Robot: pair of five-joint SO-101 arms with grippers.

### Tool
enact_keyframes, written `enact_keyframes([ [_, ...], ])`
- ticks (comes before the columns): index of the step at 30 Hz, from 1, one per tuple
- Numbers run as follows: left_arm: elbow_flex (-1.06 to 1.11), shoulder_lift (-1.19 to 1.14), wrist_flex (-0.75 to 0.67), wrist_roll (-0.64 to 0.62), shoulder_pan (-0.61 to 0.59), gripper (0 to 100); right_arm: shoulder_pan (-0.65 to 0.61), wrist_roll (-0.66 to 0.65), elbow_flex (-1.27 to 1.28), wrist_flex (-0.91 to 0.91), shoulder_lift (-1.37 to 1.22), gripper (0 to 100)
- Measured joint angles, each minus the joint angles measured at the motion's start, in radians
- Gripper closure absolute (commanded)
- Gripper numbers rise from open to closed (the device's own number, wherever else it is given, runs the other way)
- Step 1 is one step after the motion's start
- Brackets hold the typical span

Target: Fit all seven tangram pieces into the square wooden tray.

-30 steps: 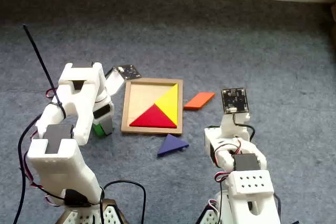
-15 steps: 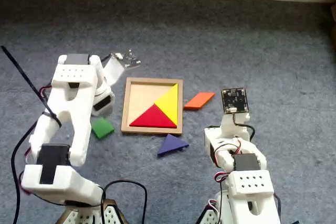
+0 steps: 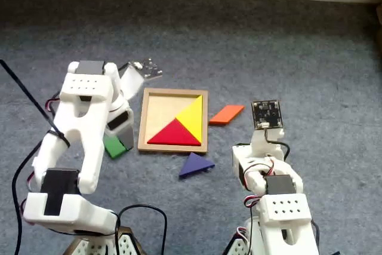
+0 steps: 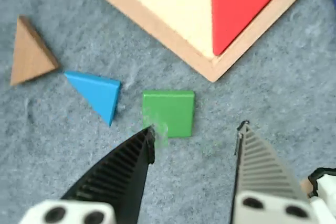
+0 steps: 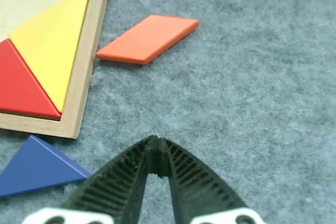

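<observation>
The left arm is dropping again beside the tray (image 3: 162, 111), having lifted clear of it half a second ago. The left pincer (image 4: 196, 129) is hanging spread wide and gripping nothing. One fingertip is sitting at the edge of the green square (image 4: 169, 113). That square is lying flat on the grey counter (image 3: 268, 46) just off the tray's corner, about where it lay a second ago under the low arm. The lift therefore seems to have carried nothing, and a fresh approach looks to be starting.

The light blue triangle (image 4: 96, 94) and the tan triangle (image 4: 30, 53) are waiting farther out from that same corner. Inside the tray, the red triangle (image 3: 174, 132) and yellow triangle (image 3: 192, 116) are already sitting.

On the tray's opposite side the right pincer (image 5: 157, 153) is staying pressed closed and empty, near the orange parallelogram (image 5: 147, 39) and the dark blue triangle (image 5: 37, 171). Five pieces are still lying outside.
</observation>
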State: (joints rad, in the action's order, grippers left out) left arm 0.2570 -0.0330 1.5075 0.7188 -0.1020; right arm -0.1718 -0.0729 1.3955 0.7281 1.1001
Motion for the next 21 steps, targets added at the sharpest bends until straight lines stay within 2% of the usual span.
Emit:
enact_keyframes([
  [7, 0.038, 0.000, -0.002, 0.000, -0.071, 74, 0.000, 0.000, 0.000, 0.000, 0.000, 99.2],
  [15, 0.152, 0.003, -0.120, 0.000, -0.072, 74, 0.000, 0.000, 0.000, 0.000, 0.000, 99.2],
  [21, 0.259, 0.164, -0.133, 0.000, -0.072, 73, 0.000, 0.000, 0.000, 0.000, 0.000, 99.2],
])
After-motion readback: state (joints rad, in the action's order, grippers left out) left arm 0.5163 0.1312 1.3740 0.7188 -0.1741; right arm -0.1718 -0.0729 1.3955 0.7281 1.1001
